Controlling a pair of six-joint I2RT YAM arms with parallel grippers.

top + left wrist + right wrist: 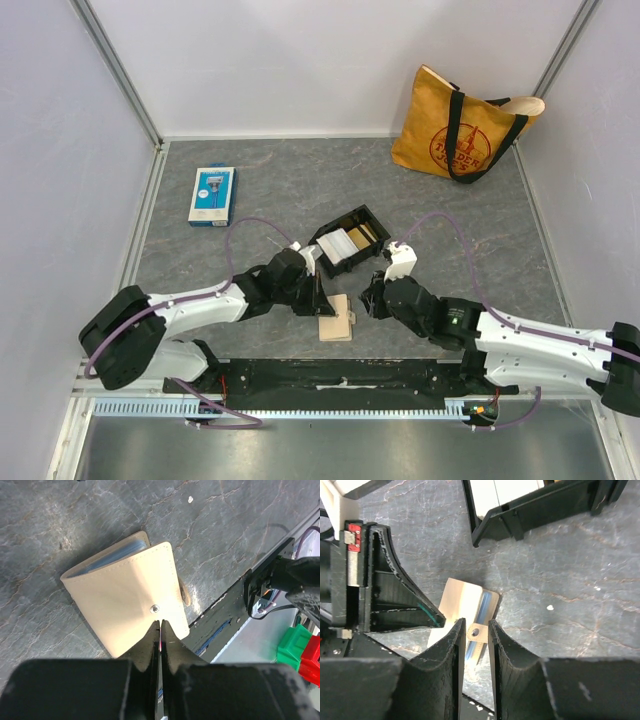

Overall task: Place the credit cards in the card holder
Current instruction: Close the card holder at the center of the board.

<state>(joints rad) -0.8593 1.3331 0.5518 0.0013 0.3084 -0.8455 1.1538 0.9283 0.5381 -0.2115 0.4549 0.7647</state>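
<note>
In the air to the right of the card holder (465, 597) tab, right end effector (476, 625) narrow; left end effector (160, 625) near-closed; "Trader Joe's" tote (460, 125).

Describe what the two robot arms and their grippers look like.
Both match: the left arm and right arm have white shell links joined by bulky black joints. A thin purple cable loops loosely along each. The left gripper and right gripper each carry two black, wedge-shaped fingers, scuffed pale along the edges.
</note>
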